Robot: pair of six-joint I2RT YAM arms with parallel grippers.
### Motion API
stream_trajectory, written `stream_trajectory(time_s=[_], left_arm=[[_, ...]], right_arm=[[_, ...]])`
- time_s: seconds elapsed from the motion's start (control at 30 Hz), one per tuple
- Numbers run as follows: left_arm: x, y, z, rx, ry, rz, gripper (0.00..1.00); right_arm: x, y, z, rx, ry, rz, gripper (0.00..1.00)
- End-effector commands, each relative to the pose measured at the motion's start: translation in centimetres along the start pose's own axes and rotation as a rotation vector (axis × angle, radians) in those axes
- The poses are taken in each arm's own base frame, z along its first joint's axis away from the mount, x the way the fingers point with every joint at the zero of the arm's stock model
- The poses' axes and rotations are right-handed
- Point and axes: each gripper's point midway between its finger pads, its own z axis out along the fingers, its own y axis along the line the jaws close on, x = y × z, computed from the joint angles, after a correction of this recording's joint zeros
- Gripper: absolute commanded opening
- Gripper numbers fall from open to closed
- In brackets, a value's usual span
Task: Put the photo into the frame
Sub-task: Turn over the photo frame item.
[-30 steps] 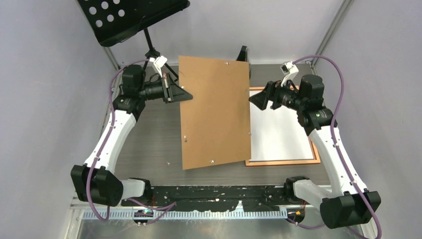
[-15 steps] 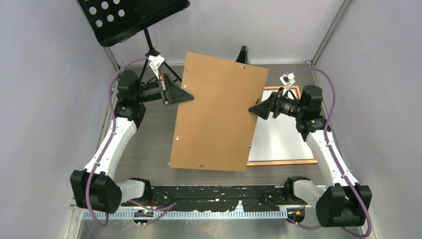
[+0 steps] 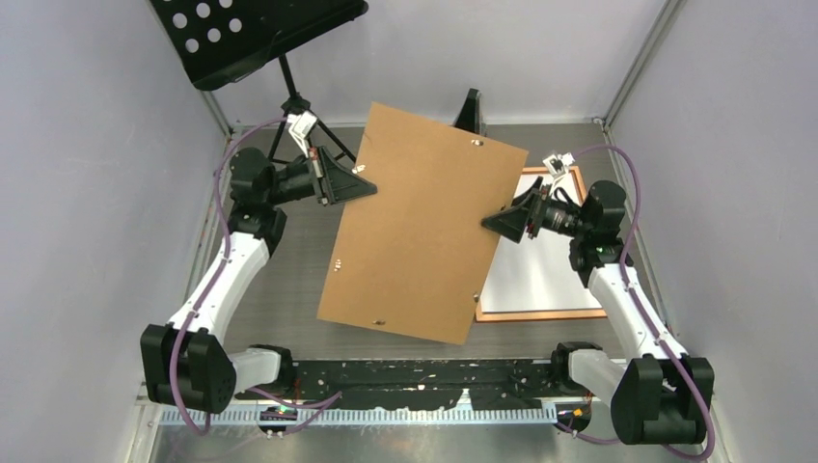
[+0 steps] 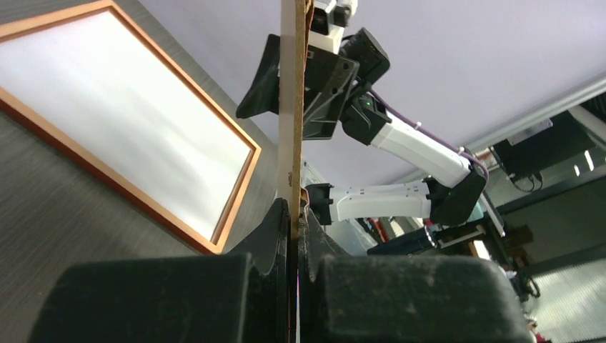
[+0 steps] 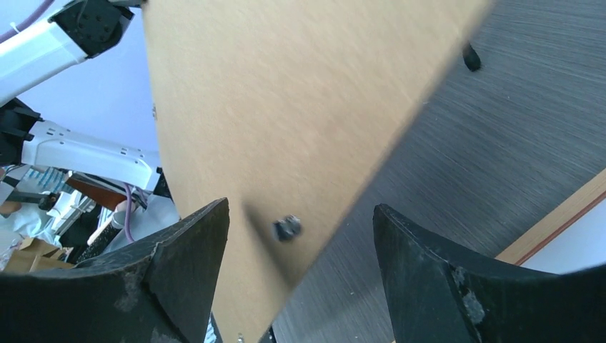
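Left gripper [image 3: 371, 188] is clamped shut on the left edge of a brown backing board [image 3: 420, 227]. The edge is seen pinched between the fingers in the left wrist view. The board is held up off the table [image 3: 289, 270], tilted, with small clips dotted near its edges.

Right gripper [image 3: 490, 222] is placed at the board's right edge with its fingers spread wide. The edge sits between them, and no contact is seen in the right wrist view.

Frame [image 3: 550, 314] is laid flat on the table at right, partly covered by the board. A white sheet [image 3: 540, 275] is seen inside it. This is probably the photo face down, but no printed side is shown, so it cannot be confirmed.

Handling, as judged:
- **Photo:** expected to be light, thin and floppy. It is easily creased and hard to lift once flat. It is best taken by a border edge or corner, not the middle.
- **Frame:** stiff but thin-edged, so it should be pressed gently.
- **Board:** rigid and light, so edge grips suit it.
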Motion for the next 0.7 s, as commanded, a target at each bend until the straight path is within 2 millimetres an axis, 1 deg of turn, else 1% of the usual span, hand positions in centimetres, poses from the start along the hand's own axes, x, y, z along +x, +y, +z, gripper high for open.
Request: stream_trajectory(time_s=[0.0, 0.1, 0.27, 0.43, 0.53, 0.67], left_arm=[[-1.3, 0.3, 0.2, -0.037, -0.096, -0.025, 0.00], [-1.4, 1.6, 0.3, -0.062, -0.123, -0.080, 0.00], [-2.1, 3.2, 0.9, -0.065, -0.153, -0.172, 0.00], [-2.9, 4.4, 1.5, -0.039, -0.174, -0.242, 0.00], [-3.3, 5.0, 1.6, -0.036, -0.196, -0.272, 0.00], [-4.1, 5.3, 2.0, -0.005, -0.209, -0.297, 0.00]], right_arm=[[-1.3, 1.4, 0.1, -0.056, -0.041, -0.059, 0.80], [-1.4, 1.6, 0.3, -0.069, -0.049, -0.046, 0.80], [-1.1, 0.9, 0.4, -0.056, -0.049, -0.023, 0.79], [-0.6, -0.3, 0.7, -0.037, -0.046, 0.007, 0.79], [-0.7, -0.5, 0.9, -0.041, -0.050, 0.026, 0.77], [-0.6, -1.2, 1.2, -0.043, -0.052, 0.050, 0.76]])
